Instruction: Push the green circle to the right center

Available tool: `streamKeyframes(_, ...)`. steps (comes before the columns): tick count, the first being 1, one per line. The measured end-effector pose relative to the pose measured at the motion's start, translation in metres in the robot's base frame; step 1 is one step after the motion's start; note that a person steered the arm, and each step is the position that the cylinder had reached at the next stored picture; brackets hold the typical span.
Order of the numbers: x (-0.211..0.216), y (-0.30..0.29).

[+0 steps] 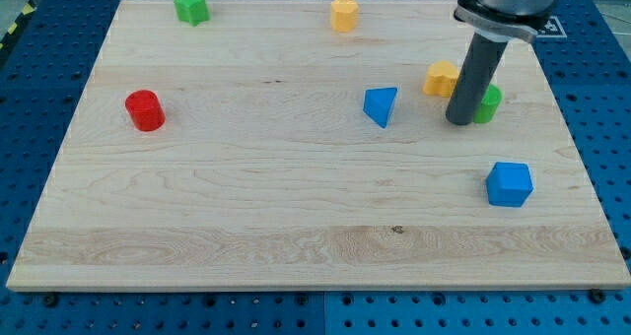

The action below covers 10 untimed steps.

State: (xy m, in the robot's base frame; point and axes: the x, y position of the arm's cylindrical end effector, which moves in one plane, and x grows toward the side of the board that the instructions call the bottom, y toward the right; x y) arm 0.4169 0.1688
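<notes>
My tip (pixel 460 121) sits pressed against the green circle (pixel 488 103) from that block's left, hiding much of it, and there's no pincer here, just the bare rod. Around the green circle on the desk (pixel 246 227): the yellow block (pixel 442 79) just up-left, the blue triangle (pixel 381 105) further left, the blue cube (pixel 509 183) below. Far left of the green circle sits the red cylinder (pixel 145 109); up-left at the top edge, the yellow piece (pixel 343 13) and green star (pixel 191 6).

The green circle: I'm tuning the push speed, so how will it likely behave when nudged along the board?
The green circle looks small and rigid, so it probably slides rather than deforms. Its round side may let it slip off my tip, which sits against its left at the view's right. The wooden board looks smooth, so friction seems low.
</notes>
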Motion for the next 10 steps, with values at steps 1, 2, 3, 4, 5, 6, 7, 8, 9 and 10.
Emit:
streamKeyframes(1, -0.002, 0.0)
streamKeyframes(2, -0.003, 0.0)
streamKeyframes(3, -0.004, 0.0)
streamKeyframes(4, -0.004, 0.0)
streamKeyframes(5, -0.013, 0.0)
streamKeyframes(6, -0.016, 0.0)
streamKeyframes(7, -0.016, 0.005)
streamKeyframes(8, -0.016, 0.015)
streamKeyframes(9, -0.016, 0.025)
streamKeyframes(10, -0.016, 0.027)
